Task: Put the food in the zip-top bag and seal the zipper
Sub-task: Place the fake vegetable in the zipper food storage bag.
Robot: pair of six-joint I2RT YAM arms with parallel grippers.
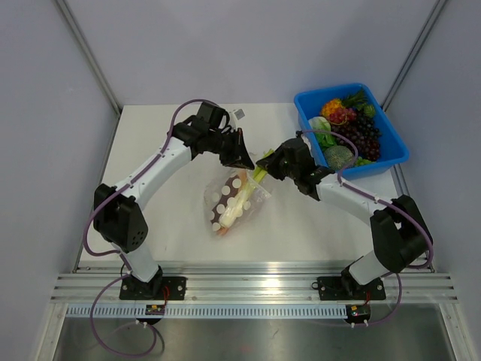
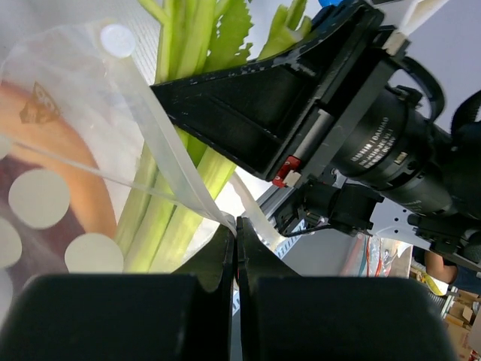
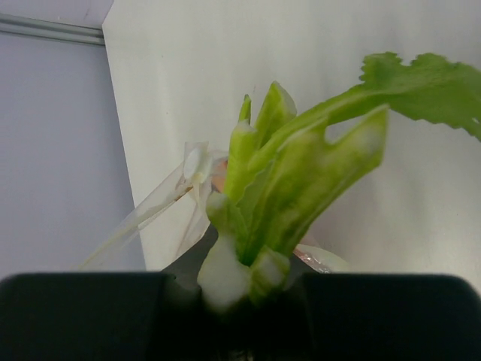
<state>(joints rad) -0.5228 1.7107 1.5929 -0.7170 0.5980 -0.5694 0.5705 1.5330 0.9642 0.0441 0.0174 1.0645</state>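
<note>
The left gripper (image 2: 236, 227) is pinching the mouth edge of the clear, white-dotted plastic bag (image 1: 219, 200). The right gripper (image 3: 242, 274) is clamping the green-leaved celery (image 3: 301, 177).

White "DAMIAO" on black motor housing (image 2: 373, 143); smaller print illegible.

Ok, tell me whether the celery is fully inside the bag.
Partly in: the celery lies stalk-first inside the bag, green leaves poking out its mouth.

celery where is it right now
Near the centre of the top view, the celery lies with its pale stalk inside the zip-top bag and its green leaves sticking out toward the right tool, which grips them.
</note>
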